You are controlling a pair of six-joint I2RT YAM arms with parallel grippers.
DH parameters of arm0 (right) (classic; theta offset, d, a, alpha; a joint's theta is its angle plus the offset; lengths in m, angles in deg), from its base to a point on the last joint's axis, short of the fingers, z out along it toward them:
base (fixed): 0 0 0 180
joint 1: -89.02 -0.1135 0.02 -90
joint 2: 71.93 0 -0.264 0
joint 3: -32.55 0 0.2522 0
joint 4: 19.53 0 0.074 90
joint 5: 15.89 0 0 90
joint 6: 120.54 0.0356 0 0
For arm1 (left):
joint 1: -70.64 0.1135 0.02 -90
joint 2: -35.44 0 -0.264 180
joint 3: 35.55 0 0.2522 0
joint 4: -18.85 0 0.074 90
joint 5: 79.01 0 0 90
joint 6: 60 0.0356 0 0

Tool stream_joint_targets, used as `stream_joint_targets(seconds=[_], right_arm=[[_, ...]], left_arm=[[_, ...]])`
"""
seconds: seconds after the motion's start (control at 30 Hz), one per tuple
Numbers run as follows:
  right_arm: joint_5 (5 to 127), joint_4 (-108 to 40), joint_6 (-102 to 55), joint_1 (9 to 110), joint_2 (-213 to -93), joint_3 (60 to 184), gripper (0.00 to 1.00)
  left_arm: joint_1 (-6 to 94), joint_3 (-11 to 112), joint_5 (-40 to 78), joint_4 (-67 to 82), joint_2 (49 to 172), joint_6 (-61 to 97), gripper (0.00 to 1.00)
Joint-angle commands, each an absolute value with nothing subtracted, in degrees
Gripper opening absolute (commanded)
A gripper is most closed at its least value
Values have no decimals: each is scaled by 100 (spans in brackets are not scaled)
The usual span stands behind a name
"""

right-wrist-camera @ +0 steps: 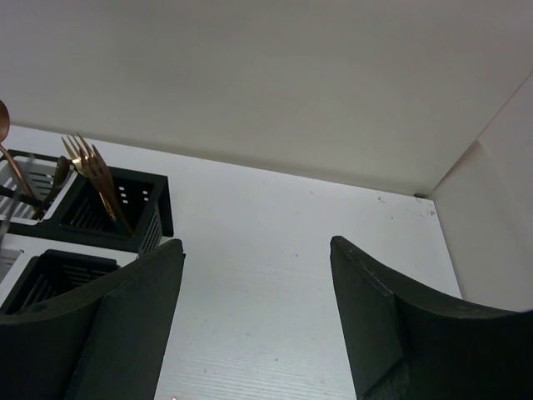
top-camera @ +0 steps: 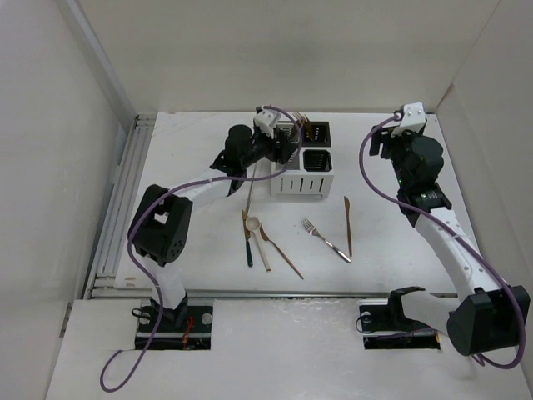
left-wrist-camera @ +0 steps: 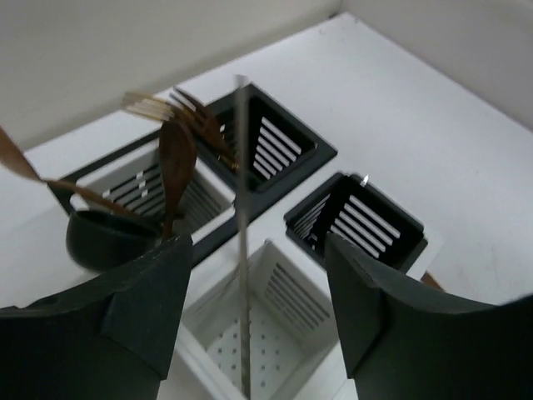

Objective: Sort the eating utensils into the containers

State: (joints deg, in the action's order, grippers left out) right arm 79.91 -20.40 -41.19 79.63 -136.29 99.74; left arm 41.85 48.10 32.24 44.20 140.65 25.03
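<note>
Chopstick (left-wrist-camera: 239,167) stands loose between parted jaws of left gripper (left-wrist-camera: 256,250), tip in near white compartment of caddy (left-wrist-camera: 321,154). Light, stiff, slick: you'd pinch it mid-shaft, gently. Right gripper (right-wrist-camera: 254,250) gapes wide, empty.

From above, your left gripper (top-camera: 285,148) covers the back-left corner of the caddy (top-camera: 301,179), so you cannot see what stands in that compartment from there. The loose utensils (top-camera: 260,240) lying in front of it are spread out enough to count piece by piece. On the left wrist view, the thin rod (left-wrist-camera: 242,250) blurs toward its top, and you cannot tell where its lower end rests. The black spoon (left-wrist-camera: 104,240) sits partly behind a finger (left-wrist-camera: 141,308), and a copper handle (left-wrist-camera: 15,157) is cut by the left edge. On the right wrist view, the left edge crops the caddy.
</note>
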Motion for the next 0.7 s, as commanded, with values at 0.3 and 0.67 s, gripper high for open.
stream_joint_targets(seconds=[0.3, 0.67], right_arm=[[7824, -1923, -3950, 7882, -14083, 10318, 77], [7877, -1923, -3950, 7557, -14189, 10265, 80]], left_arm=[[5892, 5477, 3585, 214, 12315, 5019, 83], [6405, 6233, 3577, -2541, 14406, 6234, 70]])
